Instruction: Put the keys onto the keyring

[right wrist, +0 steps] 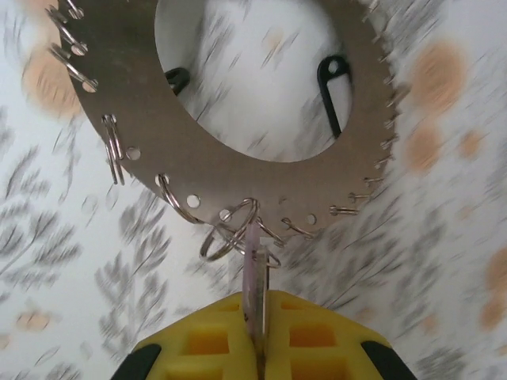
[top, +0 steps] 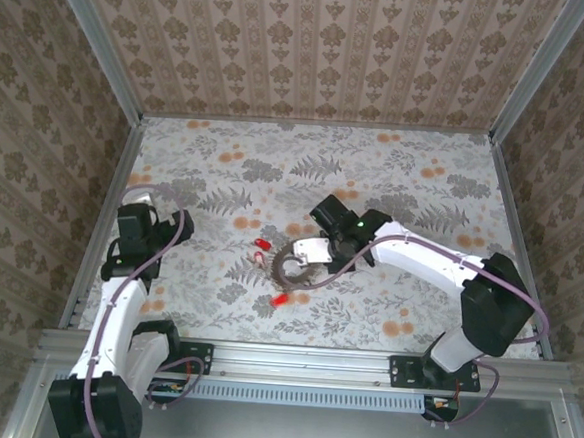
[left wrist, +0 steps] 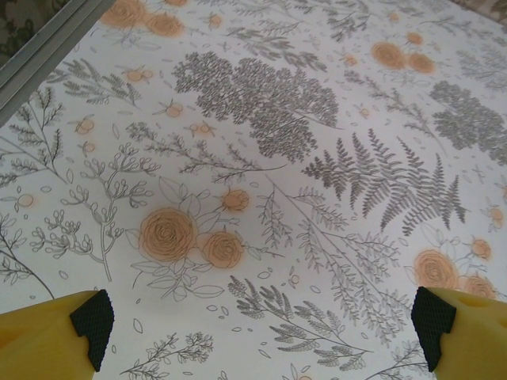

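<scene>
**Right pincer clamped on a key at the ring's rim, left pincer wide open**

My right pincer [right wrist: 255, 307] is closed, its yellow fingers pressed together on a thin key [right wrist: 253, 265]. I see the key edge-on as a pale pinkish strip standing up between them. Its tip reaches the near rim of the keyring [right wrist: 182, 150], among the small wire loops [right wrist: 226, 233] that hang from holes along that edge. I cannot tell whether the key is threaded through a loop. Two black clips [right wrist: 333, 87] show through the ring's wide hole.

From above, the keyring is raised off the cloth around the middle of the flowered table [top: 395, 176], with my right pincer at its far right side. One red key [top: 262, 244] lies just left of the ring and another red key [top: 280, 300] just in front of it.

My left pincer [left wrist: 261, 332] is spread wide, black pads [left wrist: 91, 324] far apart, holding nothing. It hangs over bare cloth near the table's left edge, well apart from the ring.
</scene>
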Motion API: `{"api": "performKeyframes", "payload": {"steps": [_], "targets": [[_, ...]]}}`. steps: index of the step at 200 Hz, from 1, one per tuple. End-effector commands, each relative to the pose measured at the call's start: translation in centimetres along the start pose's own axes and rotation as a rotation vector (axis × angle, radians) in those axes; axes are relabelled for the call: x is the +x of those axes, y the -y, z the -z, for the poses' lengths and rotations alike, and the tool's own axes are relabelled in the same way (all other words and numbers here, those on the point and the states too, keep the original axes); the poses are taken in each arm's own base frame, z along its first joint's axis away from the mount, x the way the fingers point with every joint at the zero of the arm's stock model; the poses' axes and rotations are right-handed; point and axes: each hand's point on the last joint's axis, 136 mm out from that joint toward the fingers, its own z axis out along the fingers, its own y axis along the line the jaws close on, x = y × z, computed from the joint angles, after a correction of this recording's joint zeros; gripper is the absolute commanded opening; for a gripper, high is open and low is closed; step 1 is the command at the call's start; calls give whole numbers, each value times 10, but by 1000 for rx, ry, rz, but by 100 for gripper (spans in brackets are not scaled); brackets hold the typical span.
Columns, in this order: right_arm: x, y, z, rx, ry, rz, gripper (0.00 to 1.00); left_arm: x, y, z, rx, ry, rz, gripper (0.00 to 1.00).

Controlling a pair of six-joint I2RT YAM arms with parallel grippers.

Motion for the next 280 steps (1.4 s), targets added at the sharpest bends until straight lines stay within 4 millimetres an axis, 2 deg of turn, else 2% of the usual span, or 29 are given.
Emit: {"api": "performKeyframes", "payload": {"steps": [1, 16, 32, 42, 52, 63, 94, 108, 120, 134, 145, 154, 156, 157, 158, 161, 173, 189, 197, 209, 225, 258, 280], "targets": [[42, -29, -13, -93, -105, -46, 4, -3, -8, -5, -37, 48, 37, 100], [71, -31, -25, -118, -180, -139, 5, -3, -7, -8, -40, 70, -14, 100], [105, -37, -35, -146, -275, -227, 6, -3, -17, -10, -105, 90, -41, 100], [117, -36, -36, -136, -301, -273, 7, -6, -20, -9, -129, 100, -61, 100], [123, -30, -32, -109, -301, -324, 11, -9, -18, -10, -129, 110, -107, 100], [130, -23, -27, -76, -305, -375, 22, -13, -18, -10, -142, 115, -139, 100], [150, -24, -20, -64, -347, -431, 44, -14, -25, -14, -195, 107, -225, 100], [153, -18, -15, -30, -330, -467, 46, -13, -23, -17, -184, 97, -281, 100], [152, -5, -5, 29, -285, -519, 46, -13, -17, -18, -156, 86, -318, 100], [140, 17, 12, 124, -166, -595, 47, -17, -4, -17, -90, 87, -355, 100], [127, 44, 42, 249, -6, -676, 54, -24, 10, -13, -32, 115, -383, 100], [119, 65, 67, 361, 128, -745, 67, -31, 18, -10, 1, 140, -402, 100], [117, 69, 73, 384, 159, -762, 76, -33, 20, -9, 3, 145, -405, 100], [117, 72, 76, 398, 174, -769, 88, -33, 20, -8, 4, 146, -407, 100], [116, 74, 80, 413, 190, -778, 94, -34, 21, -8, 7, 149, -408, 100], [116, 80, 89, 448, 232, -801, 99, -37, 23, -6, 9, 157, -412, 100], [115, 99, 128, 609, 406, -893, 100, -47, 32, 1, 29, 186, -427, 100], [122, 111, 176, 825, 631, -1003, 100, -59, 45, 14, 65, 239, -470, 100], [131, 110, 192, 921, 725, -1069, 99, -66, 51, 20, 74, 281, -486, 100], [145, 103, 202, 1034, 829, -1162, 100, -71, 54, 25, 74, 324, -490, 100], [161, 91, 189, 1100, 843, -1214, 100, -67, 55, 19, 78, 336, -495, 100], [186, 70, 131, 1091, 803, -1295, 100, -44, 45, -18, 51, 297, -467, 100], [201, 66, 97, 1066, 760, -1337, 100, -33, 39, -39, 29, 284, -458, 100]]}}
